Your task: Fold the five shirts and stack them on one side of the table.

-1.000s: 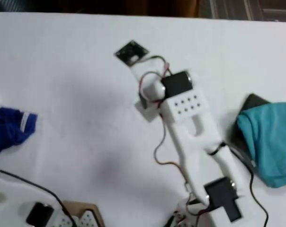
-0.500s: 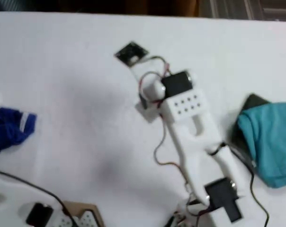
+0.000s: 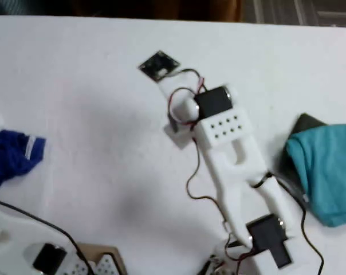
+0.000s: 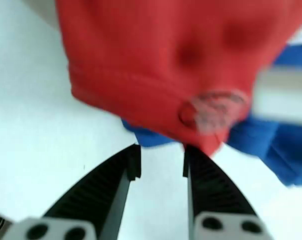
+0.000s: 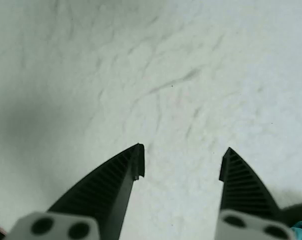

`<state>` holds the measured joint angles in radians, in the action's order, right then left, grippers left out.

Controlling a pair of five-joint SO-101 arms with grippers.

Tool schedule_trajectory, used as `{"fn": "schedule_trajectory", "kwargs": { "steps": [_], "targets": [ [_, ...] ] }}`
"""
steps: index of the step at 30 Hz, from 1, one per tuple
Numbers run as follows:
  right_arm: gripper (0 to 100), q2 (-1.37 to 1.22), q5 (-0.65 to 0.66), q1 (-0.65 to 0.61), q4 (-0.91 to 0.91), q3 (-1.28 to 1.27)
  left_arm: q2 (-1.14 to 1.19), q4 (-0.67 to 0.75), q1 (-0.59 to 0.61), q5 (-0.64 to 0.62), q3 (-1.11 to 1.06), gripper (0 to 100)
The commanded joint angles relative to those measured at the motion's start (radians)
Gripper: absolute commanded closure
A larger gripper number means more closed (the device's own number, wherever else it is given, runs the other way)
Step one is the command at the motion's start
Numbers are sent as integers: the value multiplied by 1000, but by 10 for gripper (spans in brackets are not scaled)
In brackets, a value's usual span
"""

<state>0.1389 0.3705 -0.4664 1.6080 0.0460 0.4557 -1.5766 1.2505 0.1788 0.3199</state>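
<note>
No legible text, number or sign anywhere.

The red shirt (image 4: 156, 65) carries a round printed emblem (image 4: 213, 110) near its hem, too blurred for any lettering in it to be made out. The blue shirt (image 4: 276, 150) beneath it, which lies at the left edge of the surface (image 3: 104, 114) in the high view, bears a white strip (image 3: 28, 148) that may be a label; nothing on it can be read.

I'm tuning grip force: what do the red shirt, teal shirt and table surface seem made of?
Red shirt: soft matte knit cloth, judging by its stitched hem and limp drape. Teal shirt: matte fabric too, folded into a smooth rectangle. Table: likely covered by a white matte cloth or sheet, with fine creases.
</note>
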Motion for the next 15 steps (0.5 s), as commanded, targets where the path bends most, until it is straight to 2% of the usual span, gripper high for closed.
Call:
{"fn": "schedule_trajectory", "kwargs": {
  "steps": [1, 5, 11, 15],
  "targets": [
    [748, 5, -11, -5, 5, 41, -8, -66, -25, -9, 133, 834],
    [748, 5, -11, -5, 4, 41, -6, -40, -28, -9, 160, 833],
    [748, 5, -11, -5, 4, 41, 49, 146, -43, -6, 65, 832],
    [748, 5, -11, -5, 2, 41, 124, 167, -71, -8, 50, 835]
  ]
}}
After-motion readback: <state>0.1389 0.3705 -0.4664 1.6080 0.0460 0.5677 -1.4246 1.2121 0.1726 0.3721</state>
